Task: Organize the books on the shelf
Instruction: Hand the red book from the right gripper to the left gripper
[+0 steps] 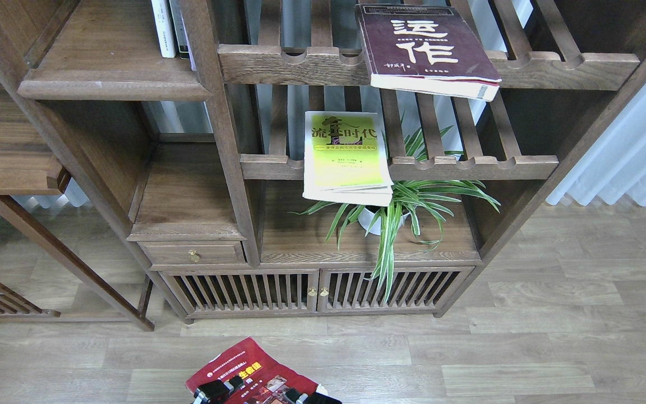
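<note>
The thick dark maroon book [424,47] lies flat on the top slatted rack, overhanging its front rail. The lime-yellow book [345,154] lies flat on the middle slatted rack, also overhanging. The red book [247,371] is at the bottom edge, held above the floor. A black gripper part [212,390], which I take for my left gripper, lies over its lower left corner. Another black part [313,399], maybe my right gripper, touches its lower right edge; its fingers are cut off. The solid dark-brown shelf [107,84] is at the upper left, far from the grippers.
Two upright white books [164,28] stand at the back right of the solid shelf. A potted spider plant [396,210] sits under the middle rack. A small drawer ledge [185,224], slatted cabinet doors [312,292] and a side table [3,146] are nearby.
</note>
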`<state>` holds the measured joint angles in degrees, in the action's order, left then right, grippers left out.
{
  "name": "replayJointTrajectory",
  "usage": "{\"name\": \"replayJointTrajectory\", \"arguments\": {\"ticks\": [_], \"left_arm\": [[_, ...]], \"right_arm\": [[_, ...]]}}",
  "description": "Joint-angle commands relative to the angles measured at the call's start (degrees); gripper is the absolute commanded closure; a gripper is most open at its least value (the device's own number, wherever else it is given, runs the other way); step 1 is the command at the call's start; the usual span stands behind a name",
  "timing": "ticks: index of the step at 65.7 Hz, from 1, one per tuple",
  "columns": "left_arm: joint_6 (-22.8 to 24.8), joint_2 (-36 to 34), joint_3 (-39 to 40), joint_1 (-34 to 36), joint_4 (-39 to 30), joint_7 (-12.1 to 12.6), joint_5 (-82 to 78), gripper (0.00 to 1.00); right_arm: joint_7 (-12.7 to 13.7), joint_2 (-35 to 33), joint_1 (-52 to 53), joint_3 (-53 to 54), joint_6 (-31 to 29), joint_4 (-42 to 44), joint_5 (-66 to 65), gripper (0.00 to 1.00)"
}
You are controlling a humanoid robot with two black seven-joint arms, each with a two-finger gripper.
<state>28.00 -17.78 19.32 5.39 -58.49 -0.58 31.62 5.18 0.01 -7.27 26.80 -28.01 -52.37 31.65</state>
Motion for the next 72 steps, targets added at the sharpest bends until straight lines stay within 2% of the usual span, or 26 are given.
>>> {"name": "replayJointTrajectory", "arguments": {"ticks": [1, 8, 9, 19, 29, 36, 48, 58, 66, 72], "left_arm": [[0.0, -2.1, 0.3, 0.0, -1.1, 0.1, -0.1, 0.96], [0.0, -6.5, 0.7, 0.0, -2.1, 0.1, -0.1, 0.96], [0.0, -9.2, 1.1, 0.1, -2.8, 0.1, -0.2, 0.96], [0.0, -13.4, 2.7, 0.3, -4.8, -0.1, -4.2, 0.96], [0.0, -16.6, 6.2, 1.3, -5.6, -0.4, -8.2, 0.96], [0.0, -21.9, 6.7, 3.7, -6.9, -1.9, -8.3, 0.95], [0.0, -26.9, 7.8, 5.9, -8.9, -1.5, -9.2, 0.95], [0.0, -27.7, 13.4, 5.2, -14.3, -2.2, -10.8, 0.94], [0.0, -26.8, 17.5, 4.4, -14.3, -2.1, -13.3, 0.94], [0.0, -24.8, 19.8, 3.9, -14.9, -2.1, -22.5, 0.94]], "right_arm": [[0.0, 0.0, 0.0, 0.0, 0.0, 1.1, 0.0, 0.01], [0.1, -0.7, 0.1, 0.0, 0.0, 2.3, 0.0, 0.01], [0.1, -2.4, 0.2, 0.0, 0.0, 2.4, 0.0, 0.01], [0.0, -5.9, 1.8, 0.0, 0.0, 2.5, 0.1, 0.01], [0.1, -6.4, 3.3, 0.0, 0.0, 2.4, 0.1, 0.01], [0.1, -6.5, 4.4, 0.0, 0.0, 2.4, 0.1, 0.01], [0.2, -6.4, 5.5, 0.0, 0.0, 2.5, -0.1, 0.01], [0.2, -6.4, 6.8, 0.0, 0.0, 2.5, -0.1, 0.01], [0.2, -6.4, 6.7, 0.0, 0.0, 2.5, -0.1, 0.01], [0.1, -6.4, 6.8, 0.0, 0.0, 2.6, -0.1, 0.01]]}}
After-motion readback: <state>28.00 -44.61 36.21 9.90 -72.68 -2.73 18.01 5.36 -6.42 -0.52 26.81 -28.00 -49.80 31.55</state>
